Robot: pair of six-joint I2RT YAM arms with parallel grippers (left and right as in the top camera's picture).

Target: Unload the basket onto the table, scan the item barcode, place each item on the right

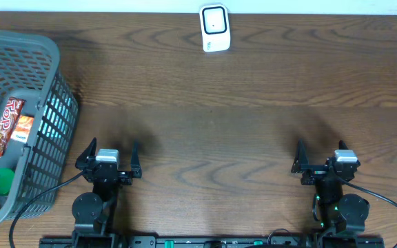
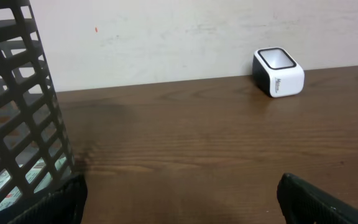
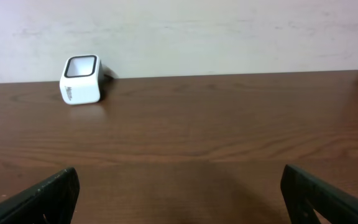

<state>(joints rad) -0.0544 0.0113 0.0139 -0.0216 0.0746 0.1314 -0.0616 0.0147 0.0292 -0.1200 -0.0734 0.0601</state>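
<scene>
The table (image 1: 205, 117) is brown wood. A white scanner (image 1: 214, 27) stands at the far edge, in the middle, right by the wall (image 3: 229, 31). Its dark window faces up and a bit toward the arms.

A grey basket (image 1: 43, 48) sits at the left side of the table. In it lies a bar (image 1: 9, 125) in a red and brown wrapper. Near the bar, closer to the arms, is a green lid (image 1: 1, 180). Something light blue shows through the basket's side, but I can't tell what it is.

The left gripper (image 1: 112, 153) is well above the table, just beside the basket. Its jaws are spread wide and there is nothing between them. The right gripper (image 1: 320, 155) is on the other side, well apart from the basket. Its jaws are wide too and hold nothing. Both point toward the scanner, which is well away from each of them
</scene>
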